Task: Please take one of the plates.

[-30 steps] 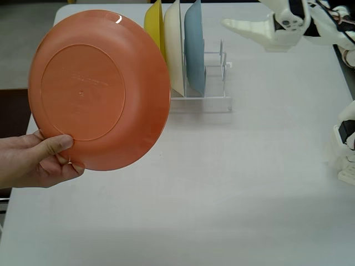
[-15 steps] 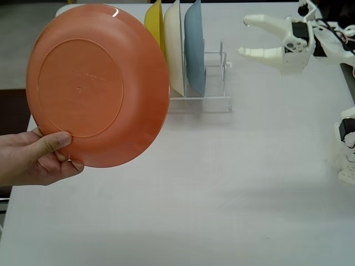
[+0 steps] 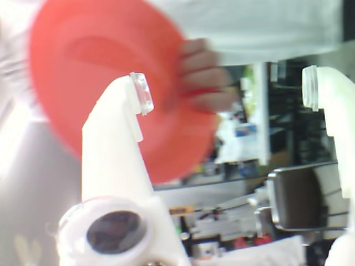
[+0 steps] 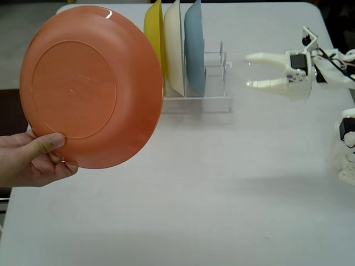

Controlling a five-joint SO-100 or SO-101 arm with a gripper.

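Note:
A person's hand point(image 4: 33, 159) holds the orange plate point(image 4: 91, 86) upright above the left side of the table, its back with the raised foot ring facing the fixed camera. My white gripper point(image 4: 249, 70) hovers far to the right of the plate, pointing left toward it, jaws wide open and empty. In the wrist view the plate point(image 3: 94, 66) is a blurred orange disc in the upper left beyond my gripper point(image 3: 226, 88), and the person's fingers point(image 3: 202, 75) grip its right edge. One white finger point(image 3: 116, 144) crosses in front of the plate.
A clear dish rack point(image 4: 202, 97) at the back centre holds a yellow plate point(image 4: 153, 27), a cream plate point(image 4: 173, 47) and a light blue plate point(image 4: 194, 47) on edge. The arm's base point(image 4: 346, 144) stands at the right table edge.
My gripper has dropped lower and swung level, now pointing left at rack height with its jaws open. The hand has shifted the orange plate slightly left.

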